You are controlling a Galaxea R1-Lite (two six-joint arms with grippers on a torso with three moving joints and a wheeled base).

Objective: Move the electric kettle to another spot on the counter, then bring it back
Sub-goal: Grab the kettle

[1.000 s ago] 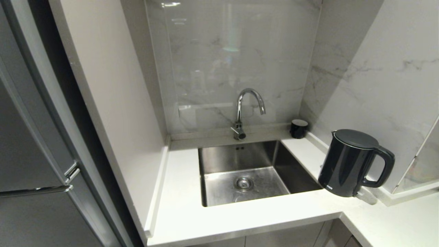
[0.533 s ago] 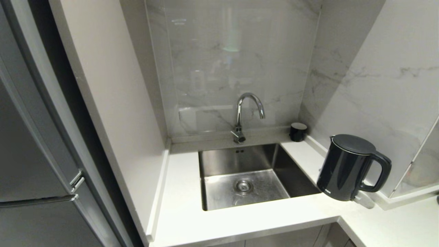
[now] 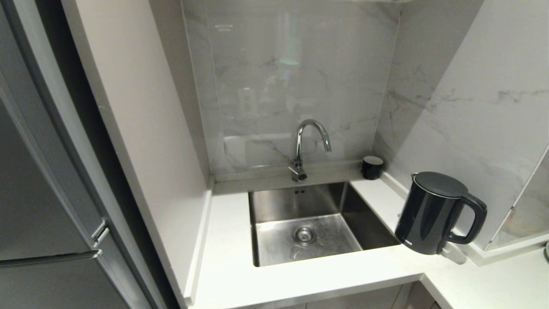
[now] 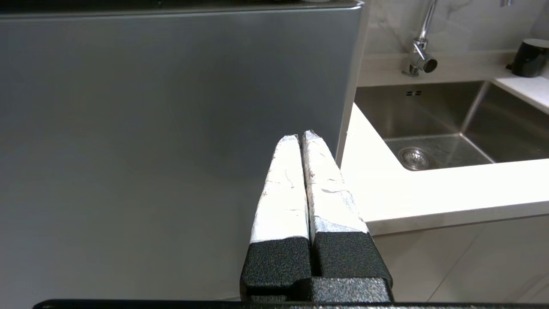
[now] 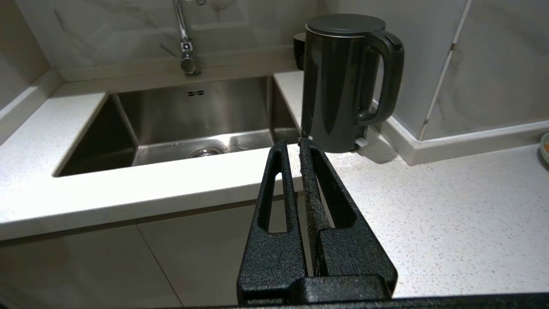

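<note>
One electric kettle (image 3: 433,213) stands on the counter (image 3: 309,274) — one small black cup (image 3: 372,167) too (back in the corner). One sink (image 3: 274,206), one tap (image 3: 305,146) and one drain (image 3: 304,234). Two grippers — left gripper (image 4: 300,136), right gripper (image 5: 292,143).

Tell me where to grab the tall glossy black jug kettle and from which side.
Grip the loop handle of the tall glossy black jug kettle. It stands upright on the white speckled counter, handle pointing right, away from the steel sink. Probably come from the right with the right gripper.
</note>
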